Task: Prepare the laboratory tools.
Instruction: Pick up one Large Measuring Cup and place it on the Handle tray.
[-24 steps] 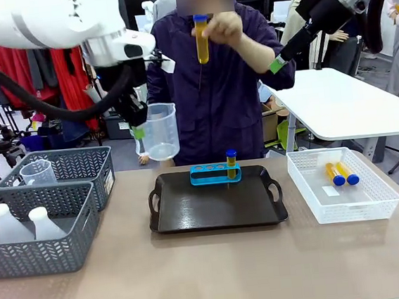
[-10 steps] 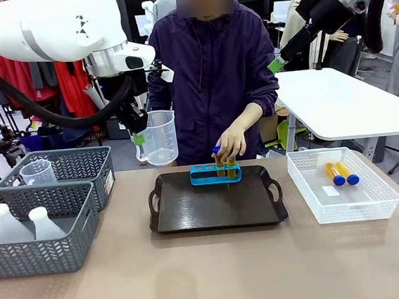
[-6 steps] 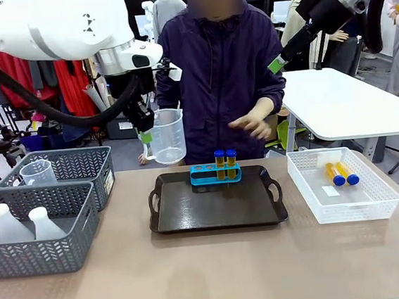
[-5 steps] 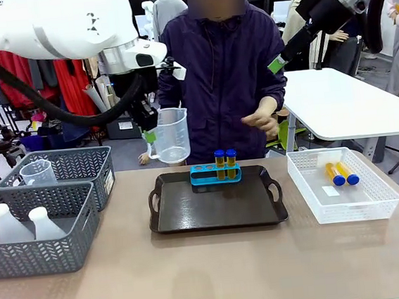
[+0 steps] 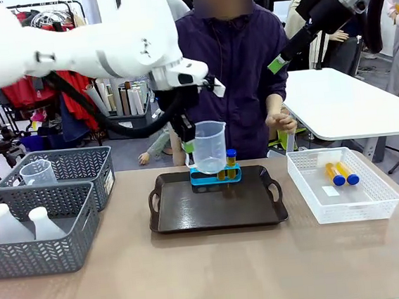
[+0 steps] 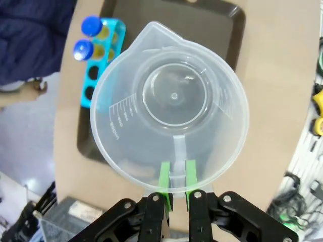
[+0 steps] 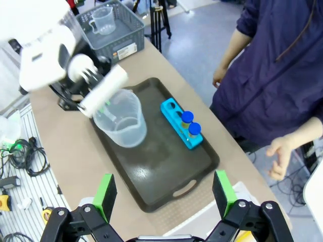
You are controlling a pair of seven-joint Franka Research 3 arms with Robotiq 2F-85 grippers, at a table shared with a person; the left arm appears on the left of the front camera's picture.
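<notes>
My left gripper (image 5: 189, 146) is shut on the handle of the clear measuring jug (image 5: 210, 147), which hangs upright just above the back of the dark tray (image 5: 191, 210). In the left wrist view the green pads (image 6: 165, 180) of that gripper (image 6: 176, 181) pinch the jug's (image 6: 171, 108) handle. The blue rack (image 5: 216, 175) behind it holds two blue-capped tubes (image 5: 231, 159) of yellow liquid, seen from above as tubes (image 6: 84, 49). Two more tubes (image 5: 338, 173) lie in the white basket (image 5: 374, 203). Raised high at the right, my right gripper (image 7: 165, 194) stands open, clear of the jug (image 7: 121, 118) and rack (image 7: 182, 123).
Two grey mesh baskets stand at the left; the rear one (image 5: 80, 161) holds another clear jug (image 5: 38, 172) and the front one holds white flasks (image 5: 9, 223). The person stands behind the tray, a hand (image 5: 280, 122) near the white basket's far corner.
My left arm has carried the jug to the right and down, from beside the grey baskets to over the tray's back edge. The person's hand has drawn back to the right.
</notes>
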